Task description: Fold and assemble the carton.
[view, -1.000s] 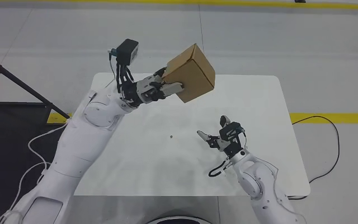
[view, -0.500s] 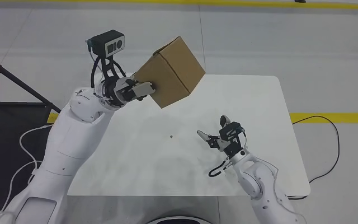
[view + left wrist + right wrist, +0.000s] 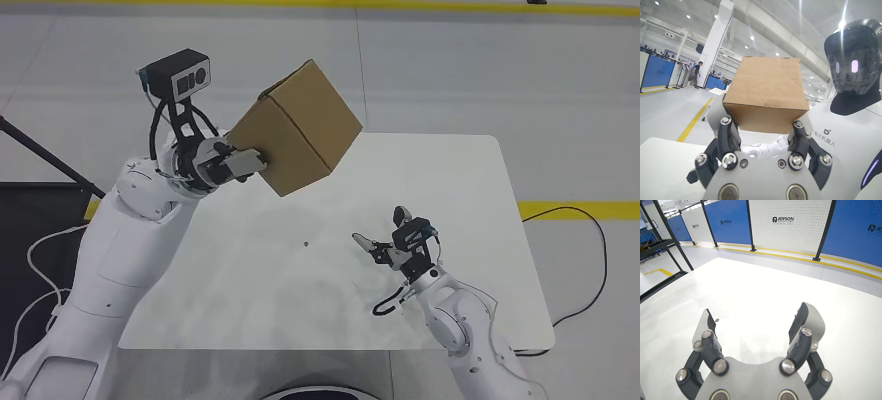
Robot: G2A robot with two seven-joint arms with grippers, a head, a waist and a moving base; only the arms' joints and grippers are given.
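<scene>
the left gripper [image 3: 248, 158] clamps the left end of the carton [image 3: 300, 125], tilted in the air above the table's [image 3: 460, 180] far-left corner, its length running rightward, well apart from the wide-open right gripper [image 3: 379, 226] at near right; the carton's visible faces carry no print.

My table [image 3: 470, 170] is white with rounded corners, on a pale grey floor [image 3: 500, 60] crossed by yellow lines [image 3: 580, 209]; a black mat [image 3: 30, 215] lies at my left. Past the table I see a row of blue panels [image 3: 851, 228] and a white perforated one [image 3: 783, 224] on black posts; a black rack [image 3: 662, 284] stands off the table's corner. Elsewhere a white pillar [image 3: 715, 47] rises to a beamed ceiling dotted with round lights [image 3: 752, 37]; more blue screens [image 3: 657, 73] line the hall.
</scene>
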